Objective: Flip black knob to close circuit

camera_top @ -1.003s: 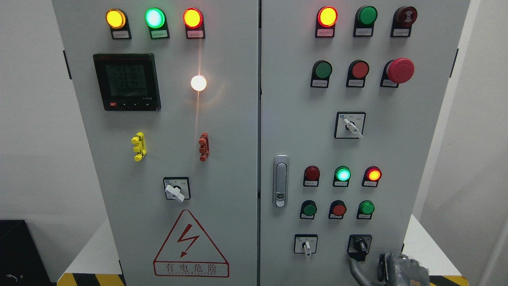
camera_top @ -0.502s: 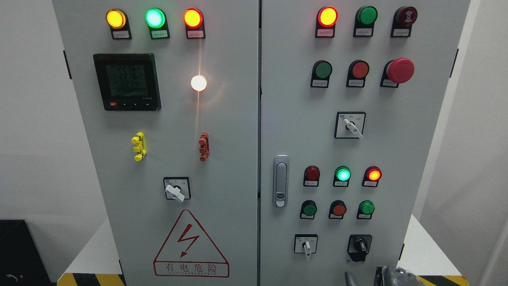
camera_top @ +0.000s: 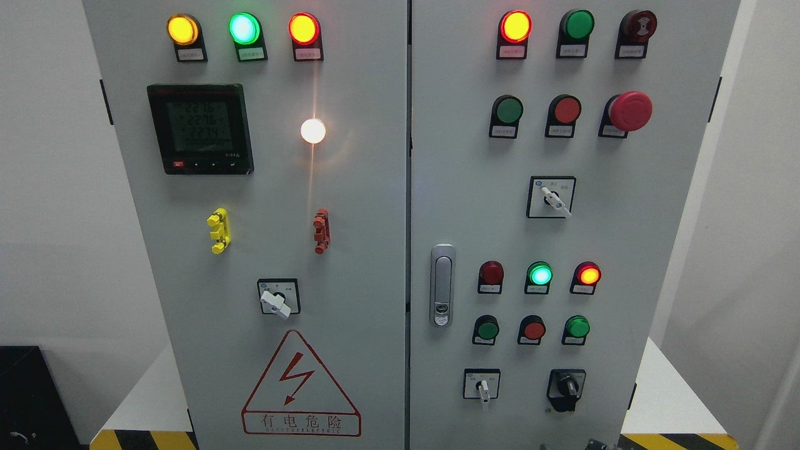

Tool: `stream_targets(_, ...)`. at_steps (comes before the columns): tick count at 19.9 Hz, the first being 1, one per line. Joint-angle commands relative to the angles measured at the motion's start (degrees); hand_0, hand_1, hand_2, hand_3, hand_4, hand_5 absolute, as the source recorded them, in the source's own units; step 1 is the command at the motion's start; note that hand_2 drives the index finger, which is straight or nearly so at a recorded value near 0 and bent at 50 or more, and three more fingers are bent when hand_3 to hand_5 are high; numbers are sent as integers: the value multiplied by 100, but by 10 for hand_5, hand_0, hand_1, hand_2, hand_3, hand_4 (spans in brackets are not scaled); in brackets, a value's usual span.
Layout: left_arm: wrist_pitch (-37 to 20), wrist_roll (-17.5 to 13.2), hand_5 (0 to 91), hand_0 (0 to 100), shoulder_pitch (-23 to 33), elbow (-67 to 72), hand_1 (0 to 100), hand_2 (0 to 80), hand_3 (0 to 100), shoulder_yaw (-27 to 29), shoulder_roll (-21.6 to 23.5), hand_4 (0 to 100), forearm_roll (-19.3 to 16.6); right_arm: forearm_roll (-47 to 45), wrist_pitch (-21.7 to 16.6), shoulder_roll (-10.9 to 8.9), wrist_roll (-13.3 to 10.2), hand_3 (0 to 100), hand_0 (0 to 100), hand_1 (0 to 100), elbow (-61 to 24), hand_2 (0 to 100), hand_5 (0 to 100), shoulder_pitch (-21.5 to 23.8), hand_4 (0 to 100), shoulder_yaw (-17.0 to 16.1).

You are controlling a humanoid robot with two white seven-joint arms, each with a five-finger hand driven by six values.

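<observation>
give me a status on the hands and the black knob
Left hand not in view, right barely a sliver at the bottom edge. Black knob untouched, low on the right door. Nothing in front of it.

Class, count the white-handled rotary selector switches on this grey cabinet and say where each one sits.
3. One white-handled rotary selector switch is on the left door above the red warning triangle; one is mid-right door; one is lower right, beside the black knob. None appears hidden.
</observation>
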Motion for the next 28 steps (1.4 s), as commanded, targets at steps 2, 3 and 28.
stream_targets(2,-4,0,0,120,0,-2,556,0,0,2,0,0,0,-1238,-625,149,-210,939,0,94,-568,708,790,691,866,123)
stream_targets(3,-4,0,0,120,0,6,556,0,0,2,0,0,0,-1431,-696,149,-245,930,0,96,-594,703,781,753,861,123)
stream_targets(28,-4,0,0,120,0,6,556,0,0,2,0,0,0,-4764,-2173,122,545,60,0,0,-340,15,0,1597,0,299)
